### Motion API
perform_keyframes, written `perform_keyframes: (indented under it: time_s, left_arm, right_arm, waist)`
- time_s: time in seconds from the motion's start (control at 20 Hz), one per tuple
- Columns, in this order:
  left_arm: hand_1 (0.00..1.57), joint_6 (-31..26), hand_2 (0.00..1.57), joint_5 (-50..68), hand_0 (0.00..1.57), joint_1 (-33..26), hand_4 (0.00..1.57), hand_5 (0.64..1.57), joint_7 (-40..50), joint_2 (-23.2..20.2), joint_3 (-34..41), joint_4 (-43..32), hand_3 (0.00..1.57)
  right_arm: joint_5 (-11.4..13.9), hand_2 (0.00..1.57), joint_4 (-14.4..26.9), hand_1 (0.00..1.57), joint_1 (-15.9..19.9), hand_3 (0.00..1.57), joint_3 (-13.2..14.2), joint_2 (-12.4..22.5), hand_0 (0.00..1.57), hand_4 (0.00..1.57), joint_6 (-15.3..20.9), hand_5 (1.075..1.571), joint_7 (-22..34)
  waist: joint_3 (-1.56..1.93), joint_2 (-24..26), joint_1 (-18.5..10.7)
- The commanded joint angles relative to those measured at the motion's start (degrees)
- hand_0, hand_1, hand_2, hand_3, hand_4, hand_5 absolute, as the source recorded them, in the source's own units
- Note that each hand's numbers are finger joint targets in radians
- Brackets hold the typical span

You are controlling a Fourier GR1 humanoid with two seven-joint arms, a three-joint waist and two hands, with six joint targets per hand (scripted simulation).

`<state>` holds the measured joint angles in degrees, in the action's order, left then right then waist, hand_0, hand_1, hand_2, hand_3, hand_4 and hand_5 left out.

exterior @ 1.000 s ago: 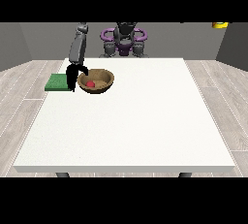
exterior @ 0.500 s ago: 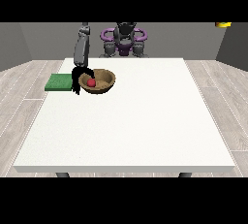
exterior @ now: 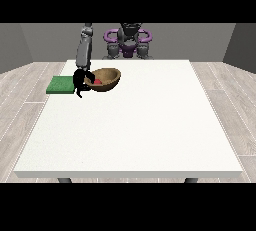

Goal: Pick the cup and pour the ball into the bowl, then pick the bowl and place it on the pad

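Observation:
A brown bowl [exterior: 106,79] stands near the table's far left, tilted with its right rim higher. A red ball [exterior: 98,82] lies inside it. The hand at the view's left [exterior: 80,81] is at the bowl's left rim, with fingers curled over that rim. A green pad [exterior: 61,85] lies flat just left of this hand, at the table's left edge. No cup shows. The other hand is out of view, far from the bowl.
The white table [exterior: 135,130] stretches wide towards the camera and to the right. The robot's torso [exterior: 128,40] stands behind the far edge. The pad overhangs the table's left side.
The hand at the view's left has closed on the bowl's left rim. The bowl has tipped and risen slightly, and the ball has stayed inside.

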<state>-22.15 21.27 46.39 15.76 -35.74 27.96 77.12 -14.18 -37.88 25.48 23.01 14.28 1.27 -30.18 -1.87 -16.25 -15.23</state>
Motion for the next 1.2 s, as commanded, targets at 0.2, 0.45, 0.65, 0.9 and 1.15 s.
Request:
perform_keyframes:
  time_s: [0.2,0.45,0.65,0.9,1.15]
  left_arm:
    - [0.0,-0.7,0.0,0.5,0.0,-2.2,1.18,1.525,-0.5,0.1,0.8,-2.6,0.0]
    - [0.0,-2.3,0.0,0.7,0.0,-3.8,1.2,1.534,-0.5,-1.6,1.9,-5.4,0.0]
    - [0.0,-1.5,0.0,-0.5,0.0,-4.6,1.2,1.537,-3.8,-3.0,4.1,-7.2,0.0]
    - [0.0,-2.5,0.0,-2.5,0.0,-11.3,1.2,1.545,-8.8,-1.8,4.5,-10.0,0.0]
    - [0.0,-5.7,0.0,0.2,0.0,-12.7,1.2,1.542,-9.0,-5.2,5.9,-11.8,0.0]
  right_arm:
    - [5.4,1.57,1.3,1.57,-4.2,1.27,-2.6,8.4,1.57,1.02,8.6,1.545,12.6]
    - [3.5,1.57,-1.5,1.57,-2.3,1.04,-3.0,15.3,1.57,1.03,6.9,1.556,22.6]
    - [3.8,1.57,-3.7,1.57,-1.2,0.87,-4.1,22.3,1.57,1.06,2.0,1.556,28.2]
    - [3.9,1.57,-5.0,1.57,-0.1,0.55,-4.8,27.4,1.57,1.1,-2.2,1.567,35.0]
    - [3.7,1.57,-1.4,1.57,1.0,0.58,-2.8,28.5,1.57,1.09,-3.1,1.564,33.4]
  waist:
    - [1.54,1.0,1.1]
    - [1.49,3.7,2.7]
    - [1.64,2.5,5.8]
    - [1.78,6.6,8.9]
    - [1.88,6.3,9.3]
